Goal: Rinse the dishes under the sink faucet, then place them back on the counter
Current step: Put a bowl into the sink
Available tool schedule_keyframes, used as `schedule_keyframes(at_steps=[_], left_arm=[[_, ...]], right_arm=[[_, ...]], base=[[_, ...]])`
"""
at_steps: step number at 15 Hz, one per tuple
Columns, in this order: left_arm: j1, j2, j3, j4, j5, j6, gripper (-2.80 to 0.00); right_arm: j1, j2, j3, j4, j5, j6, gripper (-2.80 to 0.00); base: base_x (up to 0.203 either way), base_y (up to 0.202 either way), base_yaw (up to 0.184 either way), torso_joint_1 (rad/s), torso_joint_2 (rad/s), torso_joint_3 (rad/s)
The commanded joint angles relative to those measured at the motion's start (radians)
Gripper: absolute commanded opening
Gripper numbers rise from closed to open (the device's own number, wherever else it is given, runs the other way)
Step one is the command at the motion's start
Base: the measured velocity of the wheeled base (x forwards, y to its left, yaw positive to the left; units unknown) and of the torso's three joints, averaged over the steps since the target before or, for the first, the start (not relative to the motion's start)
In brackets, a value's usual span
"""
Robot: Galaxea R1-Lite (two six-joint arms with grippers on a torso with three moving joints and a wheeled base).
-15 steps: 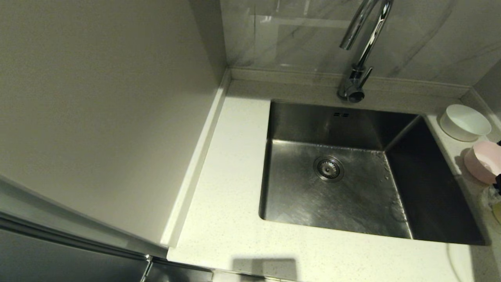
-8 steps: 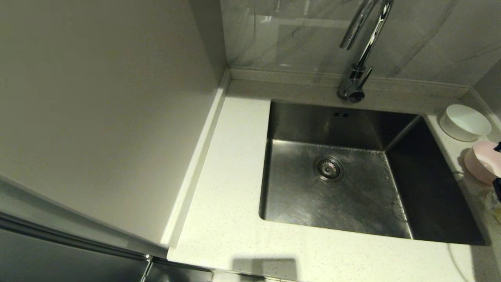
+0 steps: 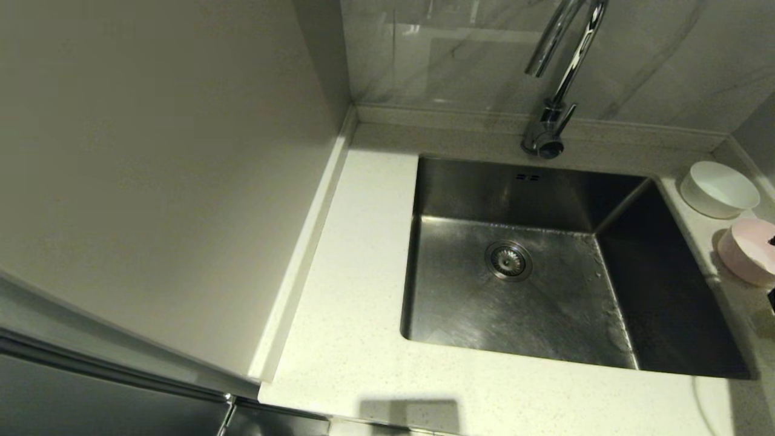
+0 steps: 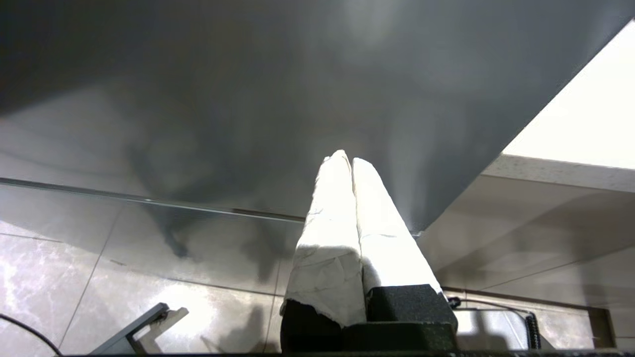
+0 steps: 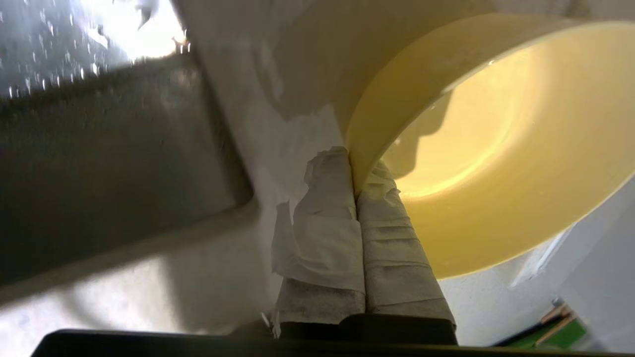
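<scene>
From my station, the right end effector (image 5: pixel 354 171) is clamped tight on the rim of the yellow bowl (image 5: pixel 496 148): one wrapped finger (image 5: pixel 327 198) sits outside the wall and the other inside. The bowl is beside the sink's (image 3: pixel 545 290) right edge over the tabletop (image 3: pixel 351 303); whether it rests there or is just lifted I can't quite make out. On the head camera that bowl is out of sight, with only a dark sliver of the arm at the far right edge. The pink bowl (image 3: pixel 748 251) and the white bowl (image 3: pixel 717 189) sit on the tabletop to the right of the sink, white one nearer the back wall. The faucet (image 3: pixel 557 79) arches over the sink's back edge. My left end effector (image 4: pixel 349 163) hangs parked below the tabletop, fingers pressed together on nothing.
</scene>
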Motion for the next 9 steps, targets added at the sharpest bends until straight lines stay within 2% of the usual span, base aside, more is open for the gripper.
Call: schedule_keyframes(at_steps=[1, 3, 6, 8, 9], left_arm=[[0.0, -0.002, 0.0, 0.0, 0.001, -0.001, -2.8], [0.0, -0.002, 0.0, 0.0, 0.001, -0.001, -2.8], [0.0, -0.002, 0.0, 0.0, 0.001, -0.001, -2.8], [0.0, -0.002, 0.0, 0.0, 0.001, -0.001, -2.8], [0.0, -0.002, 0.0, 0.0, 0.001, -0.001, -2.8]], right_arm=[[0.0, -0.068, 0.063, 0.004, -0.001, -0.002, -2.8], [0.0, -0.134, 0.133, 0.005, 0.002, -0.006, -2.8], [0.001, -0.272, 0.272, 0.004, 0.046, -0.086, -2.8], [0.004, -0.365, 0.336, 0.004, 0.21, -0.133, -2.8], [0.009, -0.403, 0.362, 0.004, 0.292, -0.181, -2.8]], base=[[0.0, 0.0, 0.0, 0.0, 0.0, 0.0], [0.0, 0.0, 0.0, 0.0, 0.0, 0.0], [0.0, 0.0, 0.0, 0.0, 0.0, 0.0], [0.0, 0.0, 0.0, 0.0, 0.0, 0.0], [0.0, 0.0, 0.0, 0.0, 0.0, 0.0]])
